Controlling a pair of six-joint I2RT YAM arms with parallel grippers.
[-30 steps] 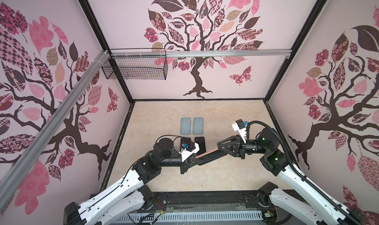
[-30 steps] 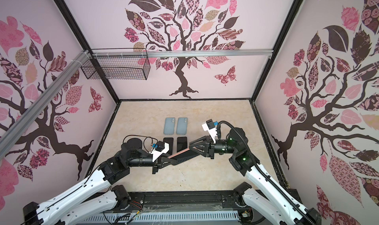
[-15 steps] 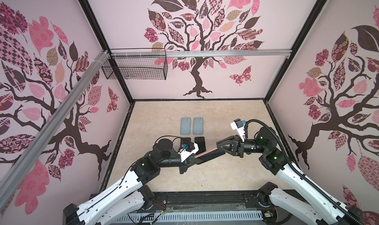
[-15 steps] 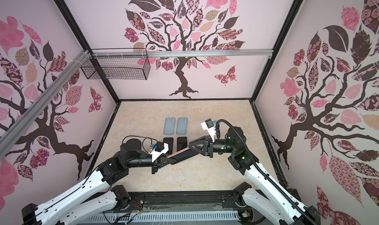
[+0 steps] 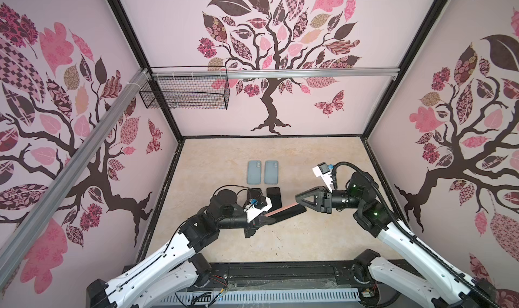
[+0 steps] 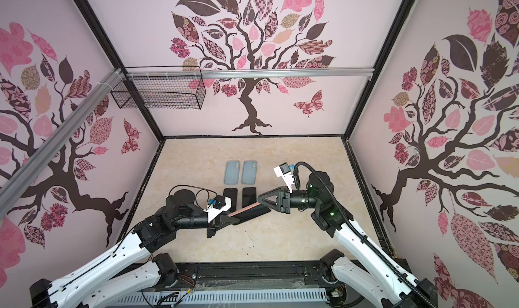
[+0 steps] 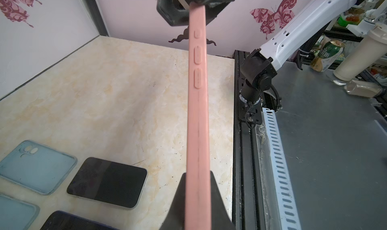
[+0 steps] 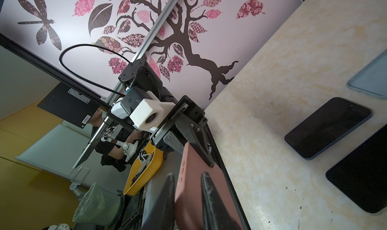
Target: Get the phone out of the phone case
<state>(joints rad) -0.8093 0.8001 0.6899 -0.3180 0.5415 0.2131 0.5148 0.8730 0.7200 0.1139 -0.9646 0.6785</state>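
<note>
Marbled beige tabletop (image 5: pixel 323 236) forms the floor of a booth walled with tree-patterned panels (image 5: pixel 280 68). At the lower middle of both top views, the left gripper (image 5: pixel 268 221) is clamped on one end of the pink case (image 5: pixel 280 210), its jaws pressed onto the two broad faces. The right gripper (image 5: pixel 299 201) is set over the opposite end. In the right wrist view its jaws are seen at either face of the case, not yet closed on it. Between the two, the case is held clear of the tabletop, slanting from lower left to upper right of the frame. The phone (image 5: pixel 292 211) is seated inside, shown as the dark face below the pink rim. Just behind, toward the frame's centre, two bare phones (image 5: pixel 273 195) are laid side by side, with two blue cases (image 5: pixel 254 172) beyond them.

Trouble is judged likeliest from the grips themselves. If phone and case are pinched together at both ends, nothing can be parted, and a harder pull may only twist the soft rim. If the phone is freed suddenly, it could be dropped onto the tabletop or knocked against the bare phones nearby.
</note>
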